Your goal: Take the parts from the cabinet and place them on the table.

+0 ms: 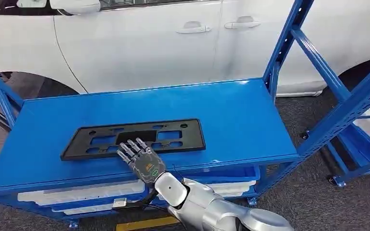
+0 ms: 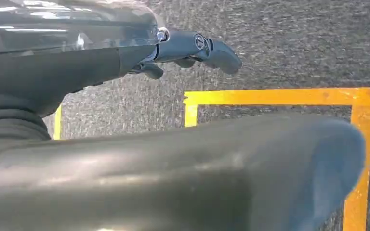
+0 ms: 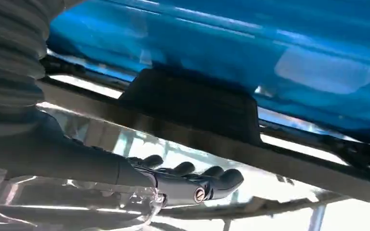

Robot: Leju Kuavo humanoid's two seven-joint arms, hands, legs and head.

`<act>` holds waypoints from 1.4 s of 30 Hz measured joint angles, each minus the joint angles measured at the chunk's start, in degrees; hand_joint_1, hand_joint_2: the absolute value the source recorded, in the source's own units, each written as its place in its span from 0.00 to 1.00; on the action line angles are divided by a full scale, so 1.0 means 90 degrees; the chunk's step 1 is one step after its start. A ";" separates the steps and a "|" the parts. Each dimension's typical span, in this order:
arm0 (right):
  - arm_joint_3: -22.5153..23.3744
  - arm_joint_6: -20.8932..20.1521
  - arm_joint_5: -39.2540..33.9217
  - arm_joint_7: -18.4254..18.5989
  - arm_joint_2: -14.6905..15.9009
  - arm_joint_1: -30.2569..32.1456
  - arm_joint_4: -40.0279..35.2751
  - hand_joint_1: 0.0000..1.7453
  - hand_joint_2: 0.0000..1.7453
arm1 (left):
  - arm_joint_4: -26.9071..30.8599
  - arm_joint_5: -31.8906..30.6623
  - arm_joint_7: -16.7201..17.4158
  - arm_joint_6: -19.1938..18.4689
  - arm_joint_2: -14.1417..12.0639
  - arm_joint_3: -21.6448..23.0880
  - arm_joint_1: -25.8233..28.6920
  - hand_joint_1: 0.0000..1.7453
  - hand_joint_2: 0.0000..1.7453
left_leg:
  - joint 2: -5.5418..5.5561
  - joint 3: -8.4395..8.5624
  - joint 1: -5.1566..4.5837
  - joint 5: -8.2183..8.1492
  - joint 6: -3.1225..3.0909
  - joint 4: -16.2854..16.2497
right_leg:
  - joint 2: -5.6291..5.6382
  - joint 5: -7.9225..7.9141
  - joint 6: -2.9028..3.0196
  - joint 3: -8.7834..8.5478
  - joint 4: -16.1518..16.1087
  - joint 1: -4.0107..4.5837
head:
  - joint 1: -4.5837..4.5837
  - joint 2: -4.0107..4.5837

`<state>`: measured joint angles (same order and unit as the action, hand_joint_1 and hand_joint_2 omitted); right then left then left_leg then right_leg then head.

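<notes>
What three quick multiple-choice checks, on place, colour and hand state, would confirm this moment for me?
1. Where does the black mounting plate lie?
A. on the floor
B. on the blue shelf top
C. in a white bin

2. What colour is the car behind the rack?
A. white
B. red
C. black

3. What is the right hand doing?
A. lifting the plate clear
B. hanging at the robot's side
C. moving just above the plate's near edge, fingers spread

Answers: B, the plate lies flat on the shelf; A, white doors; C, fingers are just above its edge.
</notes>
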<state>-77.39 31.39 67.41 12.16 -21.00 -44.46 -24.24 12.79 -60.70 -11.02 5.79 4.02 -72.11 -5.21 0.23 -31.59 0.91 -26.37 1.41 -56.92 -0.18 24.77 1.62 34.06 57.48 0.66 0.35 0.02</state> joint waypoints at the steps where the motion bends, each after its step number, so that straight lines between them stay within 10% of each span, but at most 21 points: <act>1: 0.0068 0.0003 -0.0133 -0.0090 0.0000 -0.0022 0.0000 0.00 1.00 | 0.0000 0.0000 0.0000 -0.0002 0.0000 0.0002 -0.0002 0.00 0.00 | -0.0007 -0.0038 -0.0002 0.0020 -0.0038 -0.0009 | 0.0006 -0.0026 -0.0039 0.0027 -0.0006 -0.0002 | 0.0002 0.0000; 4: 0.0339 -0.0009 -0.0764 -0.0422 0.0002 -0.0044 -0.0056 0.00 1.00 | 0.0000 0.0002 0.0000 -0.0019 0.0000 0.0002 0.0008 0.00 0.00 | -0.0038 -0.0039 0.0037 0.0114 -0.0173 0.0053 | 0.0029 -0.0078 -0.0147 0.0069 -0.0011 -0.0001 | 0.0000 0.0000; 8: 0.0699 -0.0092 -0.1762 -0.1012 0.0017 -0.0261 -0.0340 0.00 1.00 | 0.0000 0.0002 -0.0010 -0.0083 -0.0002 0.0002 -0.0002 0.00 0.00 | -0.0105 -0.0150 0.0031 0.0208 -0.0245 0.0063 | 0.0025 0.0882 -0.0263 0.0798 0.1582 -0.0092 | 0.0000 0.0000; 10: 0.0828 -0.0253 -0.2271 -0.1283 0.0022 -0.0334 -0.0428 0.00 1.00 | 0.0000 0.0000 -0.0012 -0.0102 -0.0005 0.0005 -0.0004 0.00 0.00 | -0.0101 -0.0165 0.0035 0.0224 -0.0230 0.0052 | 0.0023 0.1006 -0.0303 0.0986 0.2120 -0.0132 | 0.0000 0.0000; 14: 0.1037 -0.0425 -0.3426 -0.1759 0.0022 -0.0484 -0.0663 0.00 1.00 | 0.0000 -0.0002 -0.0017 -0.0112 -0.0002 0.0005 0.0003 0.00 0.00 | -0.0062 -0.0177 0.0054 0.0186 -0.0137 -0.0042 | 0.0020 0.0154 -0.0299 -0.0036 0.0281 -0.0208 | 0.0000 0.0000; 20: 0.1166 -0.0539 -0.3950 -0.1985 0.0012 -0.0575 -0.0823 0.00 1.00 | 0.0000 0.0000 -0.0019 -0.0109 -0.0010 0.0005 -0.0009 0.00 0.00 | -0.0051 -0.0231 0.0066 0.0120 0.0113 -0.0118 | 0.0045 0.0132 -0.0034 -0.0081 0.0055 -0.0171 | 0.0000 0.0000; 25: 0.1158 -0.0658 -0.4571 -0.2273 0.0010 -0.0609 -0.0881 0.00 1.00 | 0.0000 0.0029 0.0005 -0.0083 -0.0002 0.0005 0.0011 0.00 0.00 | -0.0051 -0.1189 0.0067 -0.0697 0.0167 -0.2092 | 0.0033 0.0158 0.0055 -0.0099 0.0049 -0.0114 | 0.0002 0.0000; 29: 0.1049 -0.0554 -0.4605 -0.2346 -0.0012 -0.0615 -0.1027 0.00 1.00 | 0.0000 0.0070 0.0007 -0.0058 -0.0005 0.0005 0.0012 0.00 0.00 | -0.0052 -0.0417 0.0064 0.0300 0.0066 -0.0419 | 0.0056 0.0223 0.0025 -0.0193 0.0057 -0.0104 | 0.0002 0.0000; 35: 0.0534 -0.0004 -0.3786 -0.2276 -0.0039 -0.0567 -0.1161 0.00 1.00 | 0.0000 0.0090 0.0007 0.0002 0.0002 0.0000 0.0017 0.00 0.00 | -0.0044 -0.0219 0.0064 0.0241 -0.0123 0.0004 | 0.0047 0.0299 -0.0181 -0.0191 0.0062 -0.0071 | 0.0002 0.0000; 39: 0.0182 0.0567 -0.2720 -0.1940 -0.0022 -0.0470 -0.1156 0.00 1.00 | 0.0000 0.0068 0.0010 0.0024 0.0000 0.0000 0.0002 0.00 0.00 | -0.0047 -0.0205 0.0029 0.0226 -0.0210 0.0026 | 0.0046 0.1103 -0.0263 0.0674 0.1778 -0.0102 | 0.0000 0.0000; 42: -0.0047 0.0816 -0.1879 -0.1632 0.0005 -0.0359 -0.1139 0.00 1.00 | 0.0000 0.0039 0.0010 0.0027 0.0000 0.0000 0.0011 0.00 0.00 | -0.0031 -0.0184 0.0027 0.0211 -0.0207 0.0016 | 0.0044 0.0733 -0.0259 0.0736 0.1683 -0.0112 | 0.0000 0.0000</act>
<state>-77.81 38.73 50.50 -2.53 -20.96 -47.69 -34.49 12.79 -60.35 -10.93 6.03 4.02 -72.11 -5.11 -0.05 -33.25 1.15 -24.47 -0.45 -56.78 0.21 31.37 -0.71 40.68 72.62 -0.35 0.35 0.02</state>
